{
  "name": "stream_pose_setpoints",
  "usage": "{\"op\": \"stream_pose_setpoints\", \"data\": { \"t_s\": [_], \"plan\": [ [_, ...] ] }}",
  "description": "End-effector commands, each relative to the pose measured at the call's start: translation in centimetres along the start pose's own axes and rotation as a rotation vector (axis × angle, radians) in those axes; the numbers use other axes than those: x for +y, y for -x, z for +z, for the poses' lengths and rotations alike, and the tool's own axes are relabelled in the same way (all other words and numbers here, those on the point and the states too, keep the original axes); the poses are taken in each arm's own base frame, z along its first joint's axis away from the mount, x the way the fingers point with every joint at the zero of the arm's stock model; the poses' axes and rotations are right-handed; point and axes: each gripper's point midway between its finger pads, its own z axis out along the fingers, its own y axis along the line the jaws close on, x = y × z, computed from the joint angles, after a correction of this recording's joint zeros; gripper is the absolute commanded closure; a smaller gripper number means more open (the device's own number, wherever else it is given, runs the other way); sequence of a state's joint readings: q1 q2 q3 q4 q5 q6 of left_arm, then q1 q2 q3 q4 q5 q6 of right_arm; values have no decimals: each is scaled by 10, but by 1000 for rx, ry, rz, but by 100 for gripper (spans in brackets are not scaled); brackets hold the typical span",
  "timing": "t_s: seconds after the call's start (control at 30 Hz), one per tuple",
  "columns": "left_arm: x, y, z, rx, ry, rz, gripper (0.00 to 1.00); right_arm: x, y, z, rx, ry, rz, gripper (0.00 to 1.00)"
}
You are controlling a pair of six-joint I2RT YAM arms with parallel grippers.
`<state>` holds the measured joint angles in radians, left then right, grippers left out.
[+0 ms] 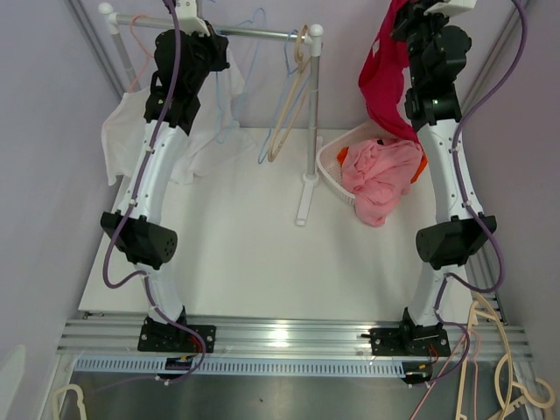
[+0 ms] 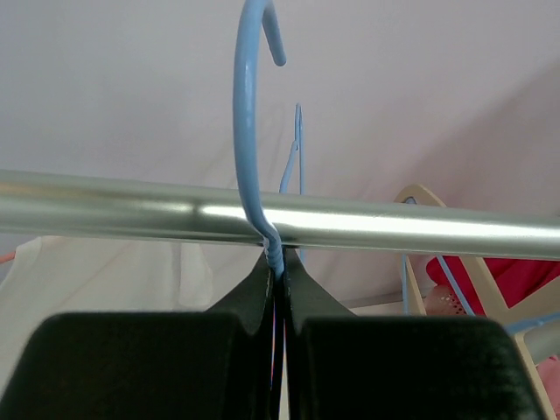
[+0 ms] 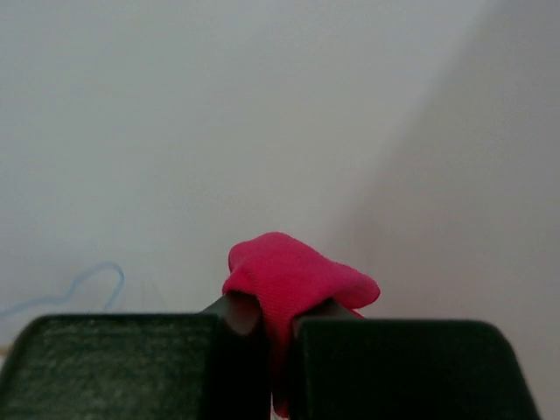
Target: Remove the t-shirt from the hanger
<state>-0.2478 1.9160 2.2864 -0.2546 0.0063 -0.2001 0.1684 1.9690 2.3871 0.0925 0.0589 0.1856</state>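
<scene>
My right gripper [image 1: 404,17] is raised high at the back right, shut on a red t-shirt [image 1: 383,79] that hangs free below it. In the right wrist view a fold of the red t-shirt [image 3: 293,280] bulges out between the shut fingers of my right gripper [image 3: 278,324]. My left gripper [image 2: 281,267] is shut on the neck of a light-blue hanger [image 2: 248,131] just under the silver rail [image 2: 394,229], with the hook over the rail. From above my left gripper [image 1: 214,35] is at the rail's left half.
A white garment [image 1: 118,140] hangs under the left arm. Beige and blue hangers [image 1: 293,96] hang at the rail's right end by the rack post [image 1: 312,105]. A white basket [image 1: 328,162] holds pink garments [image 1: 381,175] under the red t-shirt. Loose hangers [image 1: 507,367] lie bottom right.
</scene>
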Motion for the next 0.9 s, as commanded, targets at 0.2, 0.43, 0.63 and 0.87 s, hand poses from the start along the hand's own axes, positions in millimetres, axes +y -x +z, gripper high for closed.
{"op": "stream_pose_setpoints", "data": {
  "t_s": [0.2, 0.43, 0.63, 0.87],
  "plan": [
    [-7, 20, 10, -70, -85, -29, 99, -14, -119, -129, 457, -222, 80, 100],
    [-14, 11, 12, -47, -124, -59, 99, -54, -214, -251, 760, -515, 110, 90],
    [-24, 8, 12, -34, -176, -69, 99, -72, -257, -280, 991, -621, -29, 27],
    [-59, -10, 5, 17, -281, 19, 99, -72, -218, -274, 860, -599, 0, 1]
  ]
}}
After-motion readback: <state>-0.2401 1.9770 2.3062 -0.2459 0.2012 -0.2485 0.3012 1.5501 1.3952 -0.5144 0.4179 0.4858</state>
